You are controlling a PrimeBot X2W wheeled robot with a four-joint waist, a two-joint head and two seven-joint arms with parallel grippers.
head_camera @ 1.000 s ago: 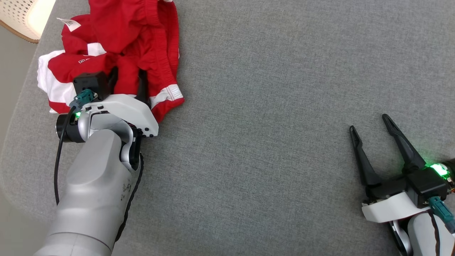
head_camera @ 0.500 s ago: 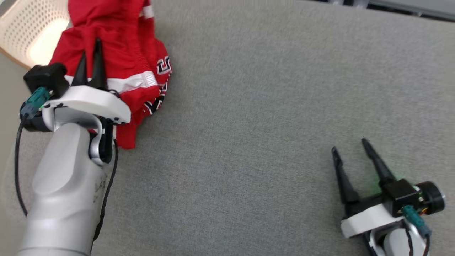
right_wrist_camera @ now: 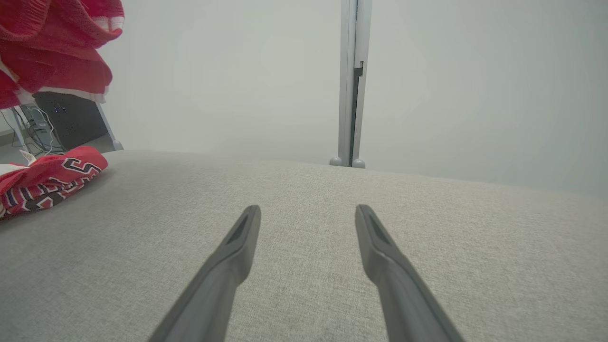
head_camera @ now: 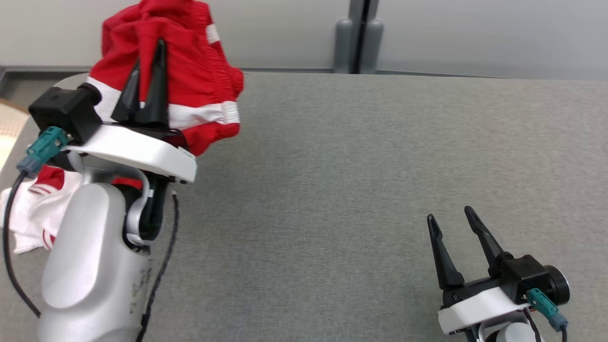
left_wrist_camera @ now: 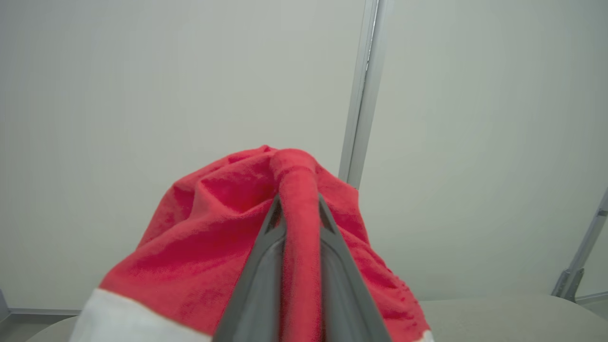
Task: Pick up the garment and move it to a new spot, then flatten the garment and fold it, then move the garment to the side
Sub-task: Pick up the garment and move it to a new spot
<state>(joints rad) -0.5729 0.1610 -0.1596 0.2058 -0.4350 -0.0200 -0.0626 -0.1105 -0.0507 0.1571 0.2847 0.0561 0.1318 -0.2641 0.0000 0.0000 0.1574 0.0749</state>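
Listing near to far. Right pincer (head_camera: pixel 449 213): long dark fingers spread wide, empty, low over grey fabric-covered bench (head_camera: pixel 332 190). Left pincer (head_camera: pixel 150 56): clamped nearly shut on a fold of red cloth garment with white bands (head_camera: pixel 199 71), raised above bench's left end; lower folds (head_camera: pixel 23 228), apparently another piece, lie on bench. Advice: keep held cloth clear, then carry centreward smoothly.

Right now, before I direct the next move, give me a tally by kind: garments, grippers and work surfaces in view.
red and white fabric garments: 2, one lifted clear, the other lying on the table
long-fingered dark grippers: 2, the left gripper shut on the lifted garment, the right gripper open
grey fabric-covered table: 1
Total: 5
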